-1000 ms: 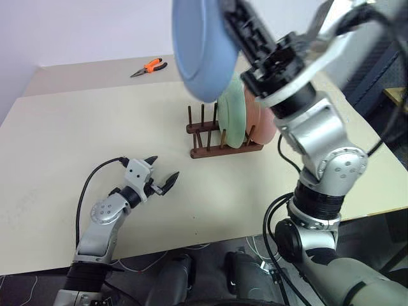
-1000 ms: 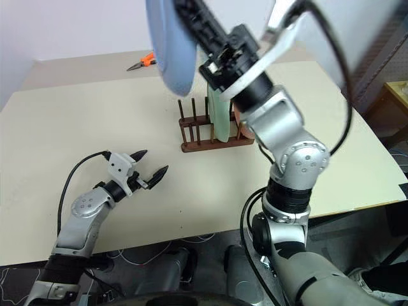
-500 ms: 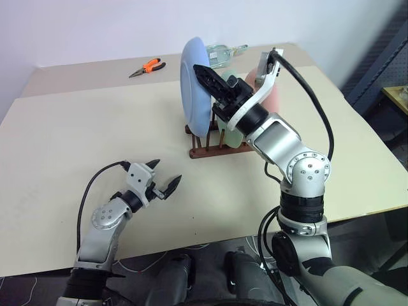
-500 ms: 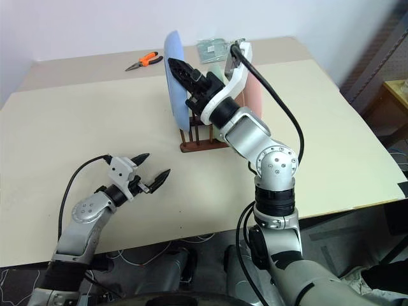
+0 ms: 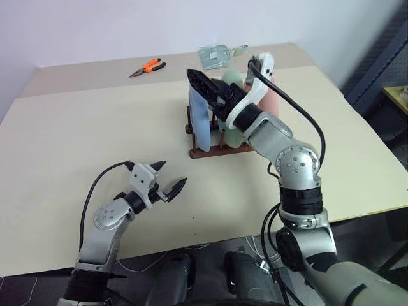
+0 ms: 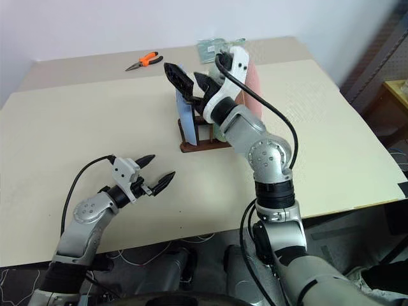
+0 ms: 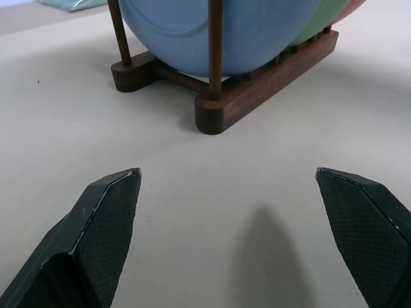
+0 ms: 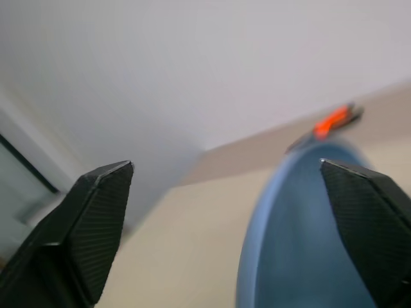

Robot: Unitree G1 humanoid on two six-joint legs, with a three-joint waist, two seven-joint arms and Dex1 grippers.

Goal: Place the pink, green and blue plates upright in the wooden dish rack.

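Since I'm reading this from afar, nearest first: my left gripper (image 5: 167,184) hangs just over the table (image 5: 76,134) on the near side, jaws spread wide, nothing in them, w/ the rack end in front of it in its wrist view. Well apart from the plates, so no trouble there.

Mid-table sits the wooden dish rack (image 5: 220,150). The blue plate (image 5: 199,118) stands on edge at the rack's left end, between the pegs, tilted a bit. Behind it the green plate (image 5: 233,137), then the pink plate (image 5: 274,102) at the right end, both upright, partly hidden by my right arm. All three look racked, so I judge the task about done.

My right gripper (image 6: 186,81) is up at the blue plate's top rim, jaws wide apart, one finger either side of the rim; I can't tell if a finger touches it.

Risk, imo: pulling out at an angle could drag a finger across the rim and tip the blue plate out, or shove the light rack along. A straight lift clear looks safest.

Far back: orange pliers (image 5: 148,67) and a clear packet (image 5: 215,55), well apart, no bother.
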